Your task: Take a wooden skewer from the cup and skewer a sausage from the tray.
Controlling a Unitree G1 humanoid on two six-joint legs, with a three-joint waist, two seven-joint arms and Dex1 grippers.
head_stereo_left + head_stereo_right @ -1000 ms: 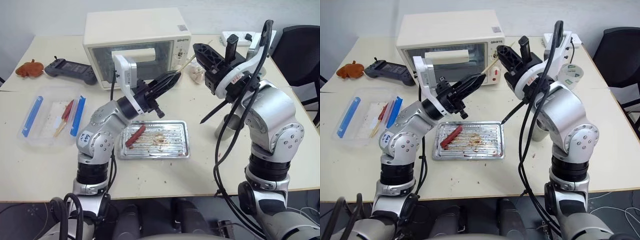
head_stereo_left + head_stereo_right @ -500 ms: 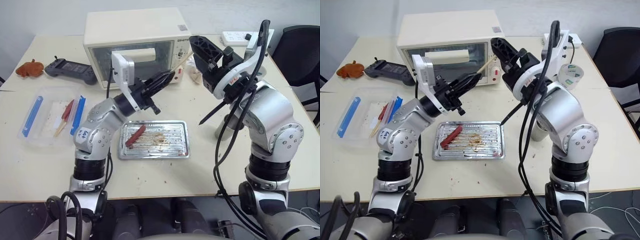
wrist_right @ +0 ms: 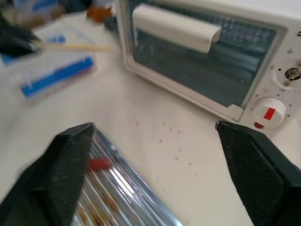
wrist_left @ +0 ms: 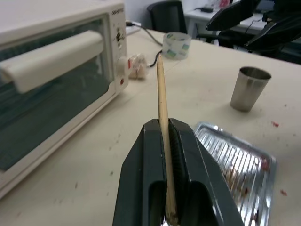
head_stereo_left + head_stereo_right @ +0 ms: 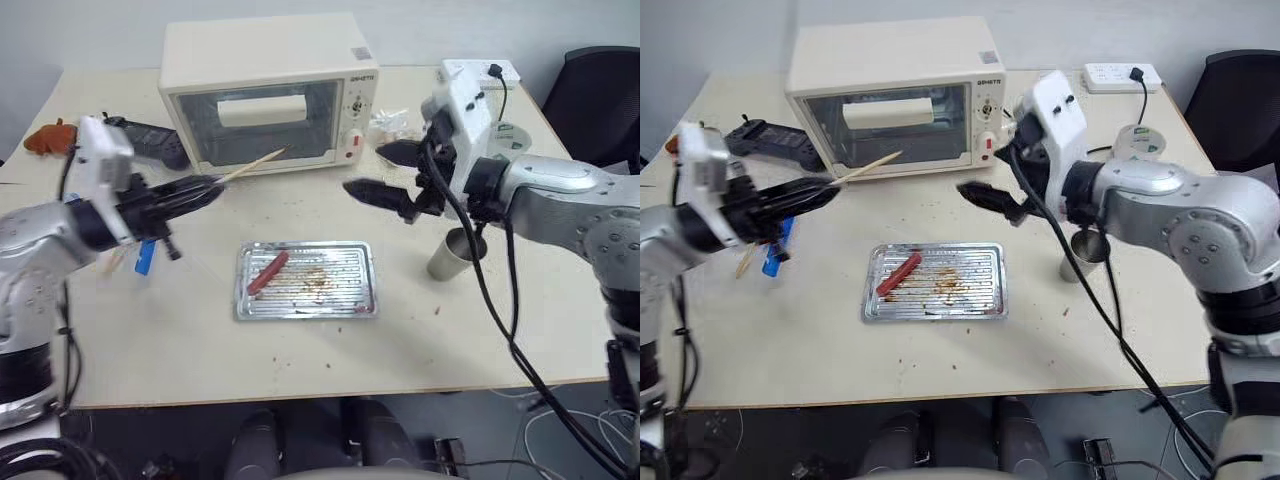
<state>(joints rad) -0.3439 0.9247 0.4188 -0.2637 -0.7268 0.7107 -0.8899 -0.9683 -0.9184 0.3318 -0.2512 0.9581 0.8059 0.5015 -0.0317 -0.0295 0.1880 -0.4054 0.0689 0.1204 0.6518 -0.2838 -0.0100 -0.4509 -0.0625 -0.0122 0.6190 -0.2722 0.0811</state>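
My left gripper (image 5: pixel 200 190) is shut on the wooden skewer (image 5: pixel 252 165), holding it over the table's left side, in front of the oven and apart from the tray. The skewer's free end points toward the oven door; in the left wrist view the skewer (image 4: pixel 162 106) sticks out between the shut fingers. My right gripper (image 5: pixel 386 173) hangs open above the table behind the tray's right end, nothing between its fingers (image 3: pixel 63 169). The sausage (image 5: pixel 268 272) lies at the left end of the silver tray (image 5: pixel 330 298). The grey cup (image 5: pixel 452 255) stands right of the tray.
A cream toaster oven (image 5: pixel 265 85) stands behind the tray. A white tape roll (image 5: pixel 1137 143) and a power strip (image 5: pixel 1123 74) are at the back right. A black controller (image 5: pixel 770 145) lies left of the oven. A blue clip (image 5: pixel 145 257) of the plastic box shows below my left arm.
The right gripper has opened, let go of the skewer, rolled over and sunk a little. The left arm has swung far to the left, carrying the skewer with it.
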